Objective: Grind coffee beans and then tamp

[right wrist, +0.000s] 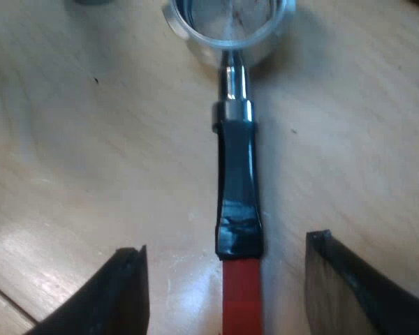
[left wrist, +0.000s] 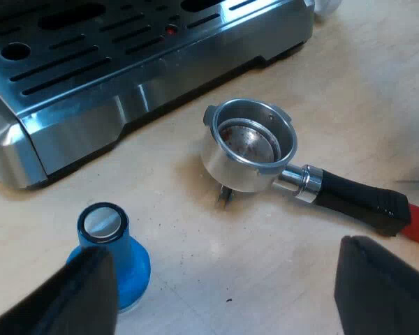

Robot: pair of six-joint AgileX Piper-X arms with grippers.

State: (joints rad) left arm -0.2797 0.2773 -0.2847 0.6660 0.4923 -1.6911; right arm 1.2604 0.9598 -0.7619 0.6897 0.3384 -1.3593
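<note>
The left gripper (left wrist: pixel 225 246) hangs low over the wooden table (left wrist: pixel 188 209), its 2 black fingers spread wide with nothing between them. Just beside 1 finger (left wrist: pixel 84 293) the blue tamper (left wrist: pixel 115 258) stands upright on the table, shiny round top up, with that finger covering part of its base. Farther off the metal holder (left wrist: pixel 251 150) lies loose on the table. Its cup opens upward with dark specks inside, and its dark handle (left wrist: pixel 356 199) points away from the machine (left wrist: pixel 126 70). Beyond the holder is the machine's slotted steel tray.

The right gripper (right wrist: pixel 227 244) is also spread, 1 finger on each side of the handle's red end (right wrist: pixel 241 296), and neither touches it. From there the handle runs straight away to the cup.
</note>
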